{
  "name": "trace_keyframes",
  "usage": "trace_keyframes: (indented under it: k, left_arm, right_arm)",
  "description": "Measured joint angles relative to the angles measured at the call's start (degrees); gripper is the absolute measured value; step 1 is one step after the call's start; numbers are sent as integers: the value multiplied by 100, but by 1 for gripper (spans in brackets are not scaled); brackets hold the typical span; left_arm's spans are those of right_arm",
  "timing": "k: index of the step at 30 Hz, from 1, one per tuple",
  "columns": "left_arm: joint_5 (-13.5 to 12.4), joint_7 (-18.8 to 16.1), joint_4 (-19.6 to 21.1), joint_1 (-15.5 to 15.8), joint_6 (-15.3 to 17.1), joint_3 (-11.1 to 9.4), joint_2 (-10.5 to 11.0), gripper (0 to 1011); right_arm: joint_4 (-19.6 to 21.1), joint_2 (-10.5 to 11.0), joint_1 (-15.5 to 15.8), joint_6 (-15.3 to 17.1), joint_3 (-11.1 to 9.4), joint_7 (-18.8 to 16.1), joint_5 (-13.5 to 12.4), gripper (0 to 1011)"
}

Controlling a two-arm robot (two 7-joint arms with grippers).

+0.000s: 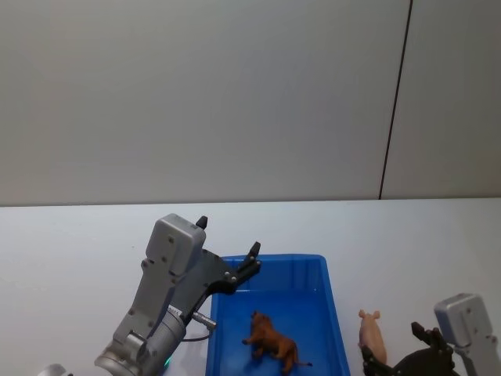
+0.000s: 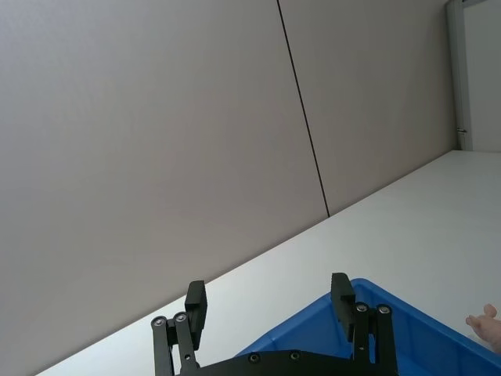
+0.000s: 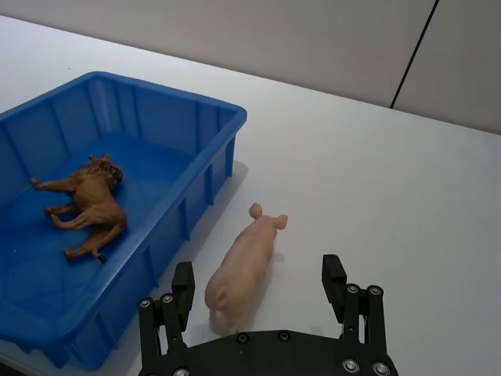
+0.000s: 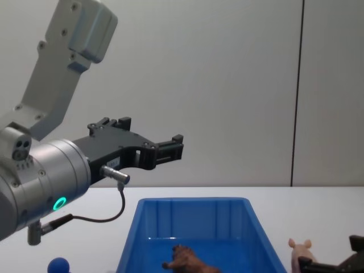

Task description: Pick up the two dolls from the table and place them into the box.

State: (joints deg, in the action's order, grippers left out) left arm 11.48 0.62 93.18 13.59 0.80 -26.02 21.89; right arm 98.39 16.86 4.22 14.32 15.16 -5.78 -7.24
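While the white table (image 1: pixel 70 251) is seen bearing the blue box (image 1: pixel 274 257), the left gripper (image 2: pixel 268 290) is held spread and empty, raised over the box's far left corner. The right gripper (image 3: pixel 258 272) is spread wide, empty, poised over the pig's rump. The brown lion doll (image 1: pixel 272 342) is found lying inside the box. The pink pig doll (image 3: pixel 243 266) is found on the table, just beside the box's right wall. The right gripper should be lowered astride the pig's body, then closed gently mid-body.

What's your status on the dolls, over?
Left gripper open, empty, raised over far-left corner of box. Right gripper open, low by the pig. Lion in box; pig on table right of it. Blue ball far left, no obstruction.
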Motion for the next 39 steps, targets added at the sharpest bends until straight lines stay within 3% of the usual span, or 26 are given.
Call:
trace_keyframes:
  k: [13,25,34,39]
  left_arm:
    - [0,0,0,0,0,0,0,1001]
    - [0,0,0,0,0,0,0,1002]
    - [0,0,0,0,0,0,0,1002]
    - [0,0,0,0,0,0,0,1002]
  right_arm:
    - [-352,-113,-88,-85,35,34,116,977]
    - [-716,-246,-221,-247,45,238,220,681]
    - [-823,-279,-236,-396,28,340,246,390]
    - [-850,-285,-236,-568,4,347,218,386]
